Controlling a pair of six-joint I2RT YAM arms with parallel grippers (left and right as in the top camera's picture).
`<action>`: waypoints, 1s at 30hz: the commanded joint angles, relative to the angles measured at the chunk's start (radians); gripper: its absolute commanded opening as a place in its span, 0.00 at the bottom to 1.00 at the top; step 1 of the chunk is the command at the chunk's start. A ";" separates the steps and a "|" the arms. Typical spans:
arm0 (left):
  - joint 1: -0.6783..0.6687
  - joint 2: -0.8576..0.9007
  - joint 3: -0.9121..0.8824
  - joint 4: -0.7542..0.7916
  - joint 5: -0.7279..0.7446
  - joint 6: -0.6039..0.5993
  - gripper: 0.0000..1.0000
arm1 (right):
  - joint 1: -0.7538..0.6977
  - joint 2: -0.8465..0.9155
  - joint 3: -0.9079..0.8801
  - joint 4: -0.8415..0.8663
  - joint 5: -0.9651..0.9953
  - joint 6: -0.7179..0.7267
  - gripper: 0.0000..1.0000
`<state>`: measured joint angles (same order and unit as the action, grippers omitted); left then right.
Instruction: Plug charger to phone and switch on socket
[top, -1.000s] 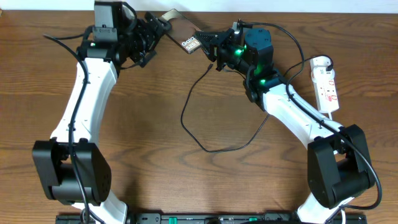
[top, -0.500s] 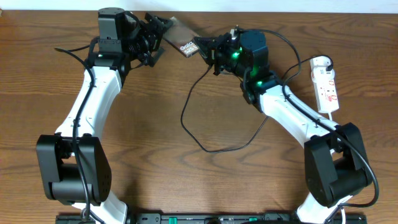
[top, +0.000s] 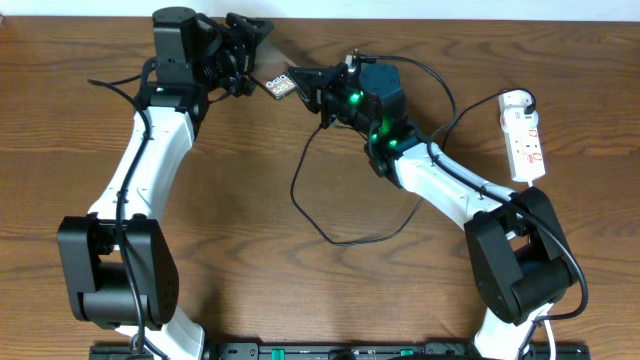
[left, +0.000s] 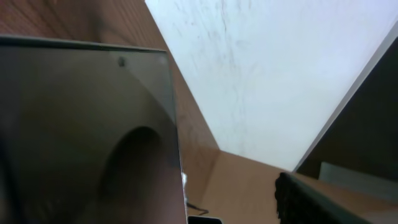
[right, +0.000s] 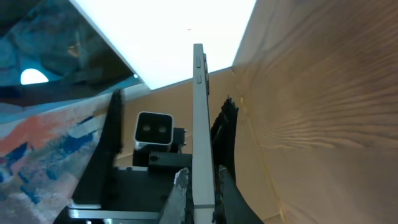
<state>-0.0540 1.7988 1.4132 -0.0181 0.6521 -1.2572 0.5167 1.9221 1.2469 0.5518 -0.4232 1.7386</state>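
Looking down from overhead, you see the wooden table (top: 230, 200) with both arms reaching to its far edge; the left arm (top: 140, 160) rises from its base at the near left and bends inward at the wrist; the right arm (top: 440, 180) stretches from the near right diagonally across toward it, so the two claws meet nose to nose.

The charger (top: 297, 190) lies as a loose black loop on the wood between the arms; its upper run passes under the right wrist, and you cannot make out its plug tip in any view. The socket (top: 523, 130) lies flat near the right edge, well apart from both claws; its switch position is too small to read.

The phone (top: 279, 84) is held up roughly flat between the claws; from above its glossy face and labelled end show. The right gripper (top: 303, 82) is clamped on the phone; in the right wrist view its fingers (right: 180, 190) pinch the near end of the thin edge-on slab. The left gripper (top: 256, 55) stands wide with the phone between its jaws; one finger (right: 114, 143) is well apart from the phone, the other sits just beside it, and you cannot judge contact. In the left wrist view the glossy face fills the left half, cropped by the frame.
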 joint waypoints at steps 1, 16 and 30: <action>-0.002 -0.005 0.003 0.015 0.022 -0.013 0.71 | 0.001 0.001 0.004 0.037 0.006 0.006 0.01; 0.058 -0.005 0.003 0.008 0.047 -0.013 0.59 | -0.026 0.001 0.000 0.083 -0.001 -0.013 0.01; 0.047 -0.005 0.003 0.038 0.048 -0.073 0.40 | -0.014 0.001 0.000 0.086 0.010 0.023 0.01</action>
<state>-0.0074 1.7988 1.4132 0.0132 0.6834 -1.3117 0.4980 1.9236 1.2461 0.6182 -0.4179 1.7481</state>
